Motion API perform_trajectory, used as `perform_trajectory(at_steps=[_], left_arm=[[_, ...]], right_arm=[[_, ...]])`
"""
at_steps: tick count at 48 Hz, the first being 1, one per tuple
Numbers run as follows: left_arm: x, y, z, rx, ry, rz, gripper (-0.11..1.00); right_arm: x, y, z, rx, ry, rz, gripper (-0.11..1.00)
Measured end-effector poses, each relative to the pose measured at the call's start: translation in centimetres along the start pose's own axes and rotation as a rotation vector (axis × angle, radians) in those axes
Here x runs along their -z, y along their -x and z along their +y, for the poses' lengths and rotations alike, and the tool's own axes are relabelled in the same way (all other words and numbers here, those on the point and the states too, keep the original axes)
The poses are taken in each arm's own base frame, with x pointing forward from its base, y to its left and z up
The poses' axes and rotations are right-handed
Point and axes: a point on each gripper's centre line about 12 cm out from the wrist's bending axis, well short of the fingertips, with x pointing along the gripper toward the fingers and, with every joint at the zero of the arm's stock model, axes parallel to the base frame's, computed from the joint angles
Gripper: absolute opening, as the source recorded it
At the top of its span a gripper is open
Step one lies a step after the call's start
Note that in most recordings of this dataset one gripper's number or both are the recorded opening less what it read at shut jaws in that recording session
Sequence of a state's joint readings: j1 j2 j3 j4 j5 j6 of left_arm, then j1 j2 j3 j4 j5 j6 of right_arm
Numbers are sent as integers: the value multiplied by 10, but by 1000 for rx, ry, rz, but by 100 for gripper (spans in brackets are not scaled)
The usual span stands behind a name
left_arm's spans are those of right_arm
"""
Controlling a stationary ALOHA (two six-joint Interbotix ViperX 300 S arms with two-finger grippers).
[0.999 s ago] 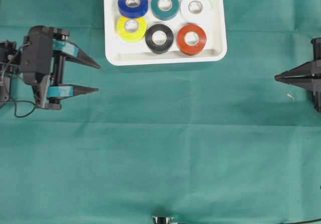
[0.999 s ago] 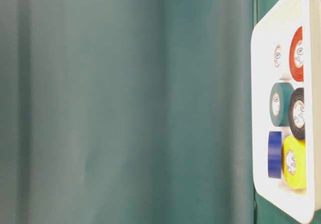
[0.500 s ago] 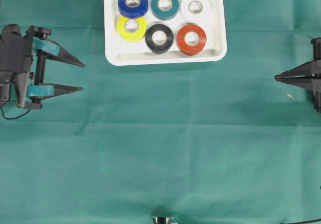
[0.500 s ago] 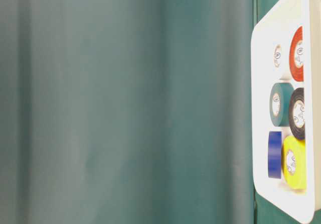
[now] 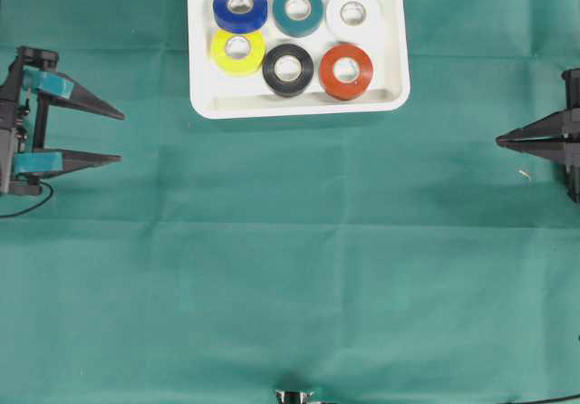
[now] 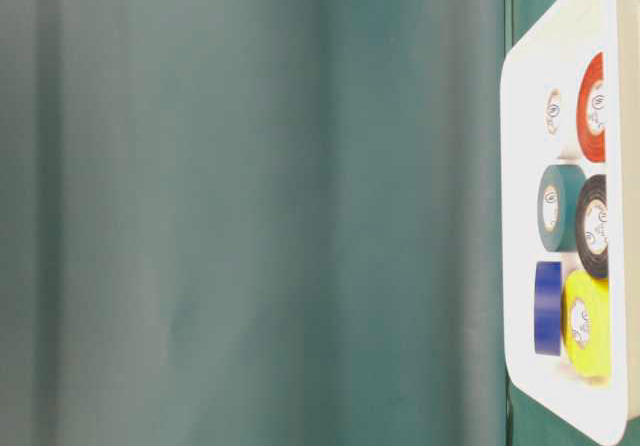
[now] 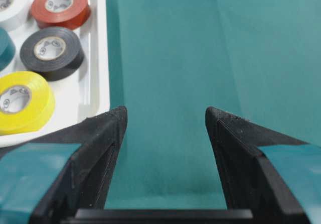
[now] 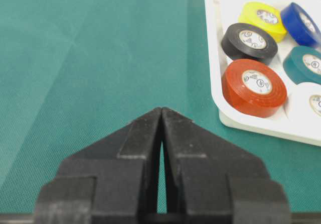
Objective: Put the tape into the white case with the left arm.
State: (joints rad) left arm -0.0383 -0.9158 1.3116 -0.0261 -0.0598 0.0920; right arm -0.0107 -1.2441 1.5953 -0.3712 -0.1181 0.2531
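Overhead view: the left gripper (image 5: 120,136) is hanging released and empty; swinging back carelessly risks clipping the white case (image 5: 207,103); right gripper (image 5: 498,139) clenched.

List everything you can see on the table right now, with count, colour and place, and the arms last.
white case: one, white, top centre of the overhead view, holding all six rolls.
blue tape: one, back row left, overlapping the yellow roll.
teal tape: one, back row middle.
white tape: one, back row right.
yellow tape: one, front row left.
black tape: one, front row middle.
red tape: one, front row right.
green cloth: one, covering the table.
left gripper: one, black with teal bands, left edge, open and empty.
right gripper: one, all black, right edge, shut.
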Motion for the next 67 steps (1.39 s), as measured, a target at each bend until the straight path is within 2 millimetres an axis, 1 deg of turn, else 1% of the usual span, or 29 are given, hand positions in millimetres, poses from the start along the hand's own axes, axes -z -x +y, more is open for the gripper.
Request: perform_trajectory(at_steps=[16,28,35,55,67], left_arm=[[14,13,-1,-2,0,-31,65],[20,22,-1,-5,-6,-70,65],[28,27,-2,-6,-6,-84,65],[46,34,-3,-7,-12,-99,65],[52,36,-4,-7,-31,-110,65]], right_arm=[[0,0,0,0,2,0,-9],[0,0,0,0,0,-3,-9],[0,0,0,0,0,-2,-9],[0,0,0,1,0,0,-9],[0,0,0,0,0,-3,-9]])
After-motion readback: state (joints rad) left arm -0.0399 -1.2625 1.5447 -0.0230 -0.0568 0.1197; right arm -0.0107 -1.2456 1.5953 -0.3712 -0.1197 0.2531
